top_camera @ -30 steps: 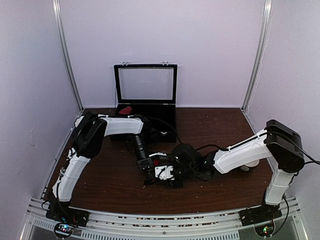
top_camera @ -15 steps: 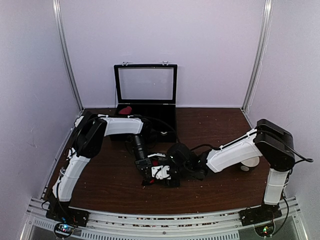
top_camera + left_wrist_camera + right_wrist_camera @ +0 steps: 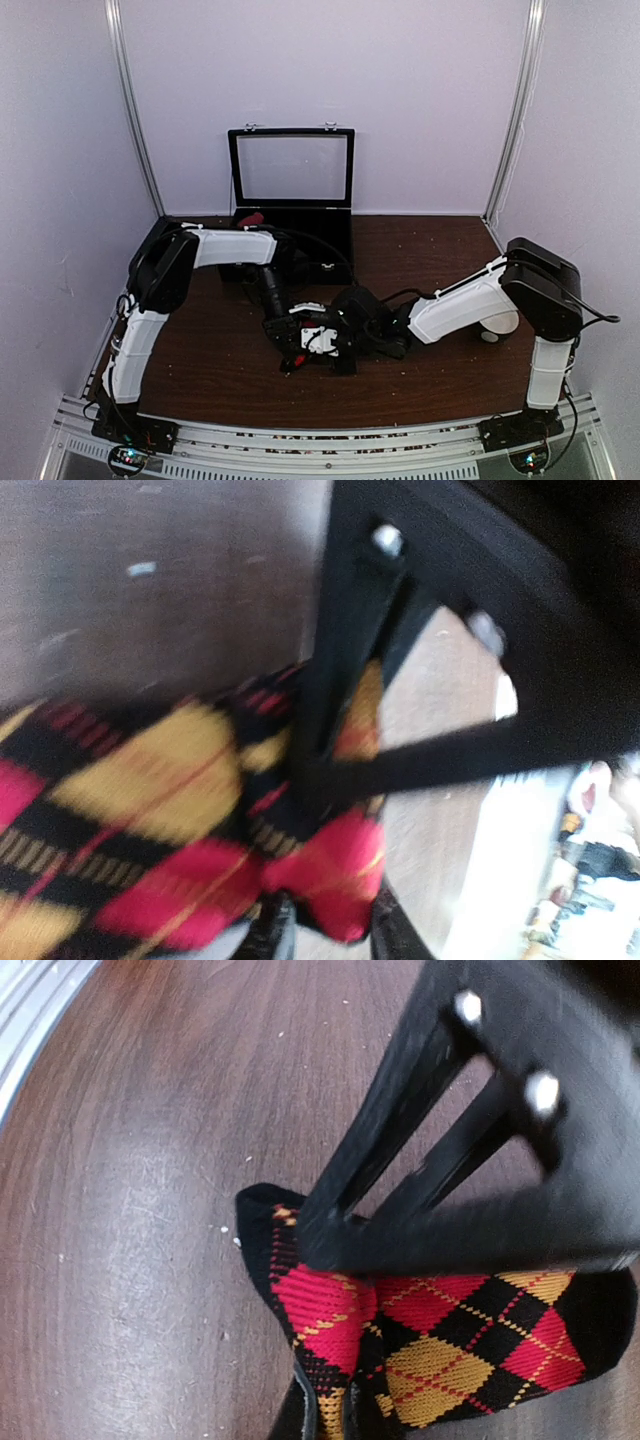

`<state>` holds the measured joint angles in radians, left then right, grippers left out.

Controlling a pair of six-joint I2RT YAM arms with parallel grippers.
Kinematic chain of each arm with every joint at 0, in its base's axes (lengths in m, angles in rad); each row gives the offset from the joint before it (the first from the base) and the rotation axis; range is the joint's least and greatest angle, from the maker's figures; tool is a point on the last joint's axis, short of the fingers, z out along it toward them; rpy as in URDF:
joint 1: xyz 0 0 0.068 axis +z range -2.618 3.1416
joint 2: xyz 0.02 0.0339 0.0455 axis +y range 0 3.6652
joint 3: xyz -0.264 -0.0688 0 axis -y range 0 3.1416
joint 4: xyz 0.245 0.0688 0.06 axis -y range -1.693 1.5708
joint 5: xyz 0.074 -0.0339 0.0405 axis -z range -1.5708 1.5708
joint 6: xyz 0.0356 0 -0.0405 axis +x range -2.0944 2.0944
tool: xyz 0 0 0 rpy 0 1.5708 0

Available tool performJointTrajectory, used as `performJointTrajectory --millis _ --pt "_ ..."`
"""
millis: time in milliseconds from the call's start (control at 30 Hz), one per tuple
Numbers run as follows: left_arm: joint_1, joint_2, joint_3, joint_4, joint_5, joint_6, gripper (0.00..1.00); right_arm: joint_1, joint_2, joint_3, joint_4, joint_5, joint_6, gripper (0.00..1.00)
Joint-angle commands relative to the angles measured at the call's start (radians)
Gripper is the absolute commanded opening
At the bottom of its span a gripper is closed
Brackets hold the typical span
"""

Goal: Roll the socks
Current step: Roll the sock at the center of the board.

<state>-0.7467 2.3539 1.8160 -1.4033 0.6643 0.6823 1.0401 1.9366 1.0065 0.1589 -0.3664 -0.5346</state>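
Black fabric sock w/ red & orange argyle diamonds point(image 3: 450, 1340) lies mid-way across the dark brown wooden table point(image 3: 450, 390), nearer the near edge.
Your R gripper point(image 3: 322, 1412) has its fingers pressed together, pinching the sock. L gripper point(image 3: 330, 935): fingers a bit apart w/ red cloth between; can't tell if they grip. Black open-lidded case point(image 3: 290, 215) sits far back.

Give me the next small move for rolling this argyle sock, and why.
Probably turn the right gripper over, rolling its pinched edge of the argyle sock: its jaws are shut on the fabric, while the left gripper straddles the red fold.
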Motion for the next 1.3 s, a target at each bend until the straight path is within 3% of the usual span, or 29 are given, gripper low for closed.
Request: performJointTrajectory --millis 0,133,333,700,933,1267 --pt "0.034 -0.18 -0.092 0.214 -0.145 -0.067 0.32 -0.009 0.037 -0.028 -0.091 -0.092 0.2 0.0" --pt "0.035 -0.336 -0.208 0.37 -0.177 -0.085 0.38 -0.012 0.049 -0.032 -0.13 -0.117 0.324 0.0" --pt "0.031 -0.435 -0.332 0.408 -0.095 -0.001 0.38 -0.052 0.081 -0.053 -0.126 -0.216 0.534 0.0" --pt "-0.039 -0.455 -0.466 0.497 -0.14 0.072 0.34 -0.14 0.208 0.015 -0.263 -0.305 0.684 0.0" --pt "-0.121 -0.425 -0.451 0.558 -0.2 0.107 0.33 -0.206 0.254 -0.001 -0.245 -0.35 0.773 0.0" --pt "-0.125 -0.342 -0.443 0.627 -0.357 0.09 0.32 -0.214 0.254 0.027 -0.243 -0.399 0.813 0.0"
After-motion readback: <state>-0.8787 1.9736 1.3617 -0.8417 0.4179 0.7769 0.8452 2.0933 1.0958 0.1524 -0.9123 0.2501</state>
